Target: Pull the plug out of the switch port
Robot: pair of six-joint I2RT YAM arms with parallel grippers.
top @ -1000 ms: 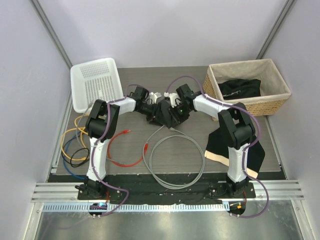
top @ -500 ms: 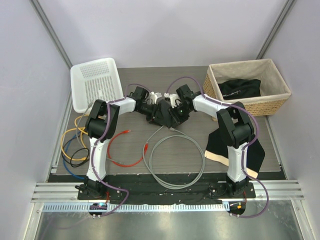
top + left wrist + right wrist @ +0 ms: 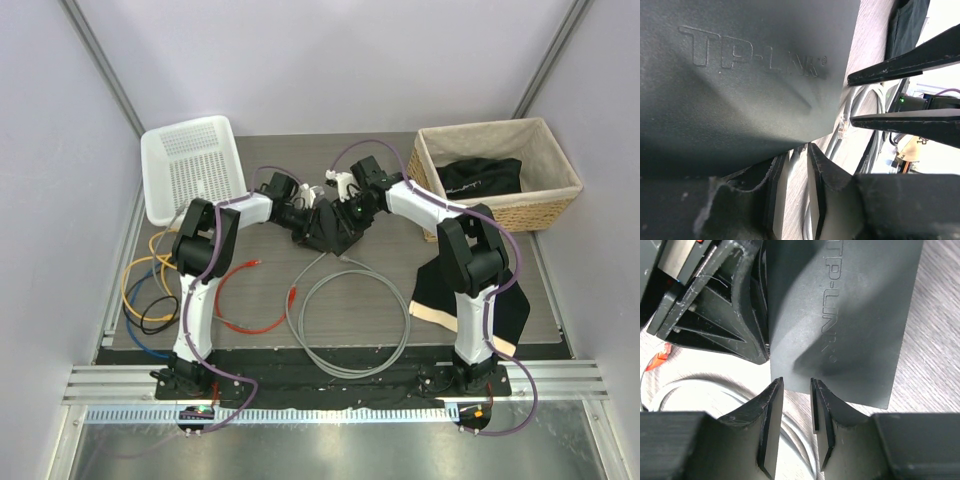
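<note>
Robot lab cell, from where I operate.
Plain white walls [image 3: 330, 60], an aluminium rail [image 3: 560, 380] and a wood-grain bench [image 3: 320, 150].

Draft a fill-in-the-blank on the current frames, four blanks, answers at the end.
The matte-black flat switch box is embossed with the brand ____. The lined wicker basket holds a crumpled ____ cloth. The large coiled cable lying in front of the switch is ____ in colour. The white perforated plastic basket stands in the far ____ corner of the top view.
Missing words: TP-LINK; black; grey; left.
</note>
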